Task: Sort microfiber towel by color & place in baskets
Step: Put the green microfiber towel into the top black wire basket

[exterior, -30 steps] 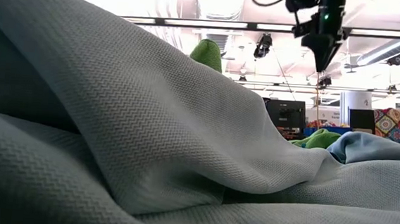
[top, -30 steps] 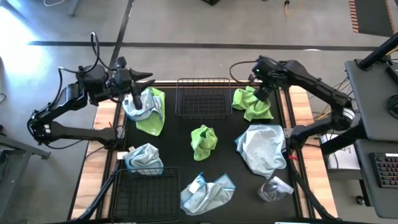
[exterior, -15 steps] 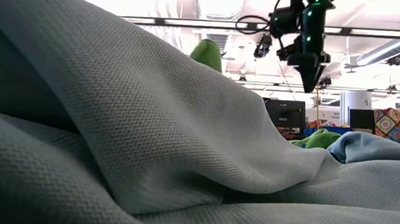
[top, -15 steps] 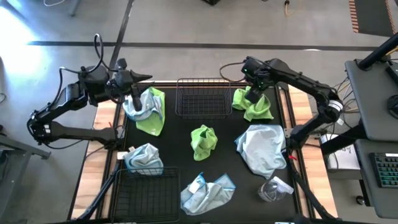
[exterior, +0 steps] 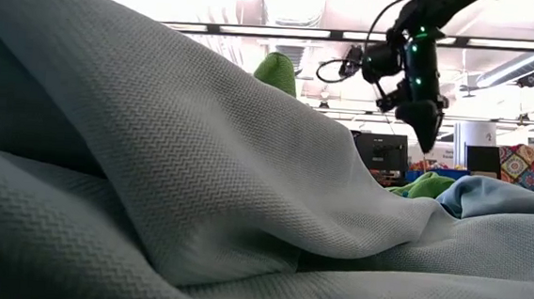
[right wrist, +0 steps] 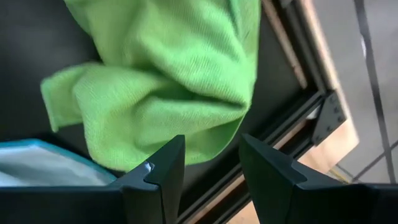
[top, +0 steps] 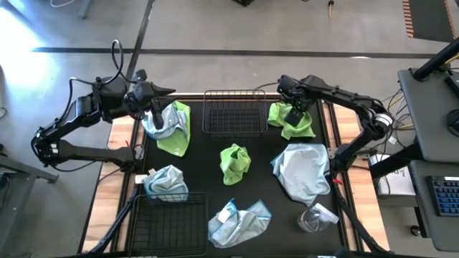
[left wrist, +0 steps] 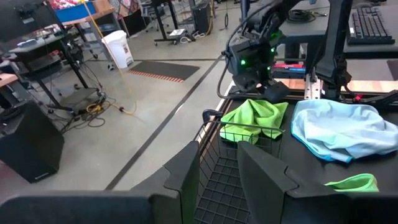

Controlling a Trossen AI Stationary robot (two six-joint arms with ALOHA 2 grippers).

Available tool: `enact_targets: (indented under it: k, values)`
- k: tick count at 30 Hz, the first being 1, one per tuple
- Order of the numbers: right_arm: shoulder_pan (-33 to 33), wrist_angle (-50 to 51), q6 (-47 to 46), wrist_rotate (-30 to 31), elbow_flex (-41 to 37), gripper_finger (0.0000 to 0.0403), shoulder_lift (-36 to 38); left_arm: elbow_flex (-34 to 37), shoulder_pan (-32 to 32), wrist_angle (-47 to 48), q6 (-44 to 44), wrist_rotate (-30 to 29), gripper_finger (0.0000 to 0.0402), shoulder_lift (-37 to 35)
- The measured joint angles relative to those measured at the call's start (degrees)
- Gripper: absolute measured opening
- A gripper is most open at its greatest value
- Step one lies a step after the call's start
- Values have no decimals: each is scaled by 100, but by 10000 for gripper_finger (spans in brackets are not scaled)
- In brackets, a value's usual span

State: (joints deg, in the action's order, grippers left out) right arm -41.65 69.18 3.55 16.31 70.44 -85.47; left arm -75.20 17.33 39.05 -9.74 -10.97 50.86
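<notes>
Right gripper (top: pixel 292 115) hangs, fingers spread and empty, just over a crumpled lime green towel (top: pixel 290 120) beside the far wire-mesh basket (top: pixel 234 112).

The microfiber towel looks light, limp and grippy; pinching a raised fold should lift it. Left gripper (top: pixel 153 115) waits parted above a blue-and-green heap (top: pixel 168 126). No readable writing or labels.

Robotics lab or workshop, probably in a large open hall, bare grey concrete floor (top: pixel 215 29), black-topped bench with pale wooden edges (top: pixel 120 140), white plastic bin (left wrist: pixel 118 48), black computer keyboard (left wrist: pixel 372 23), dark monitor (exterior: pixel 381 150), ceiling strip lights (exterior: pixel 247 28), loose floor cables (left wrist: pixel 106 111)
</notes>
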Motion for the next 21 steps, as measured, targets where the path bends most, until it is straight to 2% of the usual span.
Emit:
enact_targets:
  k: [14, 21]
  values:
    - [-2, -861, -163, -49, -1123, 146, 61, 0, 1, 0, 183, 1, 95, 4]
    - [-2, -1219, -162, -743, -1369, 146, 61, 0, 0, -2, 279, 1, 95, 16]
